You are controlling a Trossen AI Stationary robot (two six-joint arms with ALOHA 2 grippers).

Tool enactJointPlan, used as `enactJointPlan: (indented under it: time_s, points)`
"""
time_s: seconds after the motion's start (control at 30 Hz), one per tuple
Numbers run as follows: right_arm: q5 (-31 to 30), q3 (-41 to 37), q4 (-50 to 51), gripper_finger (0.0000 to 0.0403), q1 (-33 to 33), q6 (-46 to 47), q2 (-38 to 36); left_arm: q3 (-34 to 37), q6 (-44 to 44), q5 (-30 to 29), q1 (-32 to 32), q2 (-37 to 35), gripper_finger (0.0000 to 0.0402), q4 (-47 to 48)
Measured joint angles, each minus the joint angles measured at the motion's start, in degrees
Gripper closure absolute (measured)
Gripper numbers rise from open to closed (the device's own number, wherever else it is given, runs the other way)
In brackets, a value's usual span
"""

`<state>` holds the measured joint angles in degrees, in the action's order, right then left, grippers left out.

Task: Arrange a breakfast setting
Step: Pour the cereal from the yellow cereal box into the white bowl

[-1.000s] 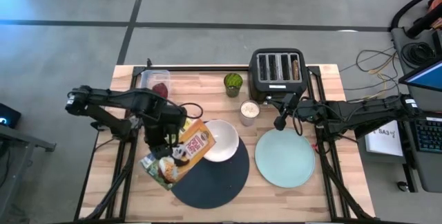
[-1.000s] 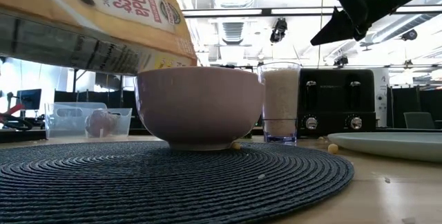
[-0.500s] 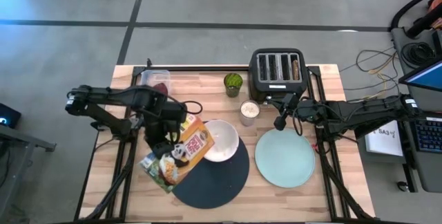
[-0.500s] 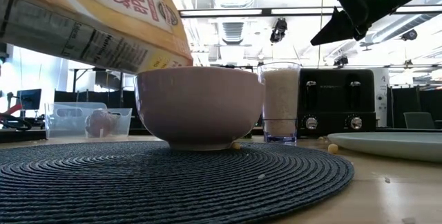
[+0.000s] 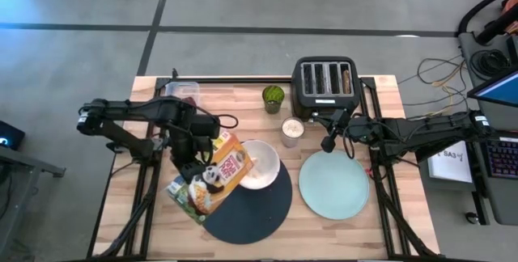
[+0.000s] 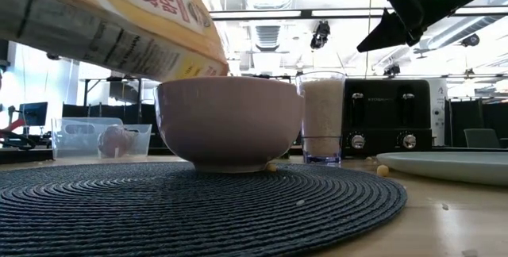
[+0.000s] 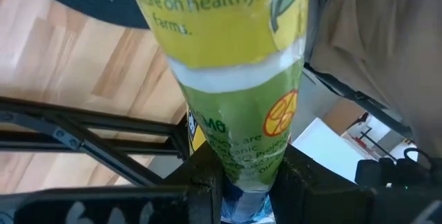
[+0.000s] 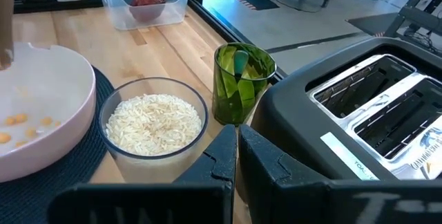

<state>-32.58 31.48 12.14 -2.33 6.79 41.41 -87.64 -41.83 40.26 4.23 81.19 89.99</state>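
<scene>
- Bright, even overhead light; soft shadows on the pale wooden table point(image 5: 380, 221).
- Low view: ceiling lights glare, the yellow cereal box point(image 6: 111, 19) nearby is blurred.

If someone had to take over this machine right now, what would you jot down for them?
Left gripper: shut on the cereal box, tilted over the white bowl.
Right gripper: shut, empty, hanging above the table between glass of rice and toaster.
Bowl sits on the navy mat; a few cereal pieces inside.
Green plate is bare.
Left: finish pouring, put toast on the plate, place the spoon.
</scene>
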Motion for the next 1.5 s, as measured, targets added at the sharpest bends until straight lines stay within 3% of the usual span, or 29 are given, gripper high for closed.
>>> enactJointPlan:
  time_s: [0.53, 1.5]
  points:
    - [-0.04, 0.0, 0.0, 0.0394, 0.0, -0.02, 0.02, -0.47, 6.73, -0.52, -1.05, 2.25, 0.0341, -0.64]
    - [-0.04, 0.0, 0.0, 0.0394, 0.0, -0.31, -0.02, -0.5, 7.61, -1.7, -2.16, 2.26, 0.0352, -0.59]
